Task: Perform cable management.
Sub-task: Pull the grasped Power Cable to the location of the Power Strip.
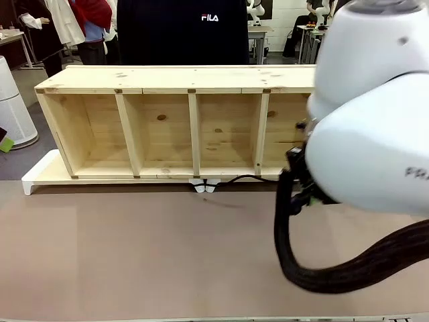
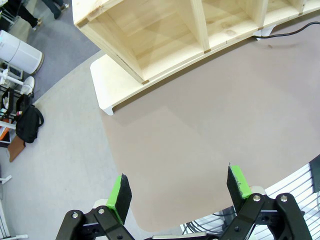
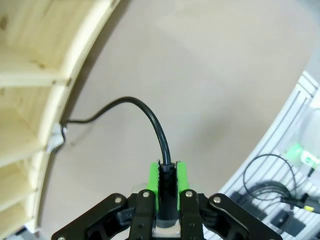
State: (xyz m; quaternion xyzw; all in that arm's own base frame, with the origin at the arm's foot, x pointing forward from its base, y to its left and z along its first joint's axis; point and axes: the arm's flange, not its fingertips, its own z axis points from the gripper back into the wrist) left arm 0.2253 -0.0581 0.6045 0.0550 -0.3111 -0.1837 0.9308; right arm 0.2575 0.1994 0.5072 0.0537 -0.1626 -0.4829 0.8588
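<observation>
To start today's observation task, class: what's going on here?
The right claw is shut on the chunky end of a long thin black power cable, which arcs back to the foot of the pale wooden shelf unit lying on the brown table. The left claw hangs open above the table, holding nothing.

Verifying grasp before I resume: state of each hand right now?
Left hand: open, empty.
Right hand: closed, holding the cable.
</observation>
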